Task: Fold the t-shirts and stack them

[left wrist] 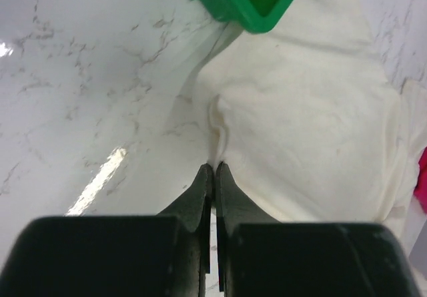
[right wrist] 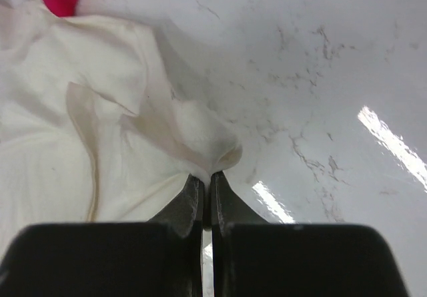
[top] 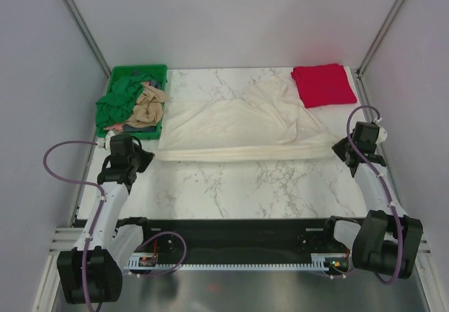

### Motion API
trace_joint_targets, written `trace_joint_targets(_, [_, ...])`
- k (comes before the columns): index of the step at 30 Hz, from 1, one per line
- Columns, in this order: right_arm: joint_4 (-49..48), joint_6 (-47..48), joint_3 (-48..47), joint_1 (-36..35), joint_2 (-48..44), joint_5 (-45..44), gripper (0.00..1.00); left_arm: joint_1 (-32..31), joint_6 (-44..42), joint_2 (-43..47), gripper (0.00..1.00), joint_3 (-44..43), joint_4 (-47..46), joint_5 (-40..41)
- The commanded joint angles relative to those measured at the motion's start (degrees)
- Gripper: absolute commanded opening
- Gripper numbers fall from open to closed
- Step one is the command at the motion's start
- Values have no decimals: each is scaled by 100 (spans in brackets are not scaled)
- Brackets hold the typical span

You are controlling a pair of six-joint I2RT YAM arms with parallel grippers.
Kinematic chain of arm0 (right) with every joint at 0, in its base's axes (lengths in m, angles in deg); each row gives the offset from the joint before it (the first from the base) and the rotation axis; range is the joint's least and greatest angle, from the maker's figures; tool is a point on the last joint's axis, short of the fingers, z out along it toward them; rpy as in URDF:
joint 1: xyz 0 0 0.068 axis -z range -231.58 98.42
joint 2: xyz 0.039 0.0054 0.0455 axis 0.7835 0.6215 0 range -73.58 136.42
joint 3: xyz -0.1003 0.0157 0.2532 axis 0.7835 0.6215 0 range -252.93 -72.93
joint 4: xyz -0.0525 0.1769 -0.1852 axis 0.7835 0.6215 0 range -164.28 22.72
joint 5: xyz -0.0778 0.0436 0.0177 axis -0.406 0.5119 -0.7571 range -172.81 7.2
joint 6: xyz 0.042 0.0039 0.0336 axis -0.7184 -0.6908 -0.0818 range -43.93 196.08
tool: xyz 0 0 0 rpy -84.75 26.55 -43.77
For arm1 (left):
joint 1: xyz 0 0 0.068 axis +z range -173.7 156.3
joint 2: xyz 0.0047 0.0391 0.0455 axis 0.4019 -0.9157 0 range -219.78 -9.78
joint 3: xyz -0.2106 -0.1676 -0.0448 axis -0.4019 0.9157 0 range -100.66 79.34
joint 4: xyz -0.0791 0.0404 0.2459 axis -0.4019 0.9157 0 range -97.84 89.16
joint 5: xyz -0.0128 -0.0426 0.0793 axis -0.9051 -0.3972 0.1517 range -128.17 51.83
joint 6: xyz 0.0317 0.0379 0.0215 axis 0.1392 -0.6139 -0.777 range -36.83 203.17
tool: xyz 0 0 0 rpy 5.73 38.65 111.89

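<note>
A large cream-white t-shirt (top: 238, 126) lies spread across the marble table. My left gripper (top: 146, 156) is shut on its near left corner, as the left wrist view (left wrist: 214, 165) shows, with the cloth (left wrist: 300, 117) stretching away. My right gripper (top: 338, 146) is shut on its near right corner, pinching a fold in the right wrist view (right wrist: 206, 174), with the cloth (right wrist: 73, 143) at the left. A folded bright red t-shirt (top: 323, 84) lies at the back right. Dark green (top: 118, 102) and tan (top: 146, 109) t-shirts sit crumpled in the crate.
A green plastic crate (top: 160, 70) stands at the back left, its corner also in the left wrist view (left wrist: 257, 10). Bare marble table (top: 245, 186) lies in front of the shirt. Metal frame posts (top: 81, 24) rise at both back corners.
</note>
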Motion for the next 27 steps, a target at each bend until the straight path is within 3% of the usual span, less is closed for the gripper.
trace_joint_targets(1, [99,-72,410,177,59,-166,0,141,-109,254,2,310,523,174])
trace_joint_targets(6, [204,-265,1034,344,-431,-209,3,133,304,1000,2,993,779,-447])
trace_joint_targets(8, [362,-423,1245,432,-608,-262,38,133,418,1221,7,1206,806,-555])
trace_joint_targets(9, [372,-459,1307,493,-739,-236,52,133,453,1413,16,1320,901,-547])
trace_joint_targets(10, [381,-476,1360,685,-767,-175,77,133,471,1485,21,1365,955,-538])
trace_joint_targets(11, [381,-451,1413,809,-785,-17,82,141,489,1573,27,1374,1007,-555])
trace_joint_targets(12, [389,-398,1413,949,-750,89,83,124,515,1634,37,1392,1086,-625])
trace_joint_targets(15, [468,-178,1369,1529,-706,474,86,115,656,1837,52,1427,1122,-949])
trace_joint_targets(19, [565,111,1106,1768,-916,975,85,124,604,1925,55,936,1244,-1311])
trace_joint_targets(21, [399,191,974,1716,-1293,1354,83,124,288,1829,56,219,1359,-1442])
trace_joint_targets(23, [266,244,756,1278,-1670,1417,83,124,-317,1610,67,-311,1517,-1487])
trace_joint_targets(27, [293,288,298,-92,-1524,803,84,124,-1460,1117,68,-1392,1895,-1330])
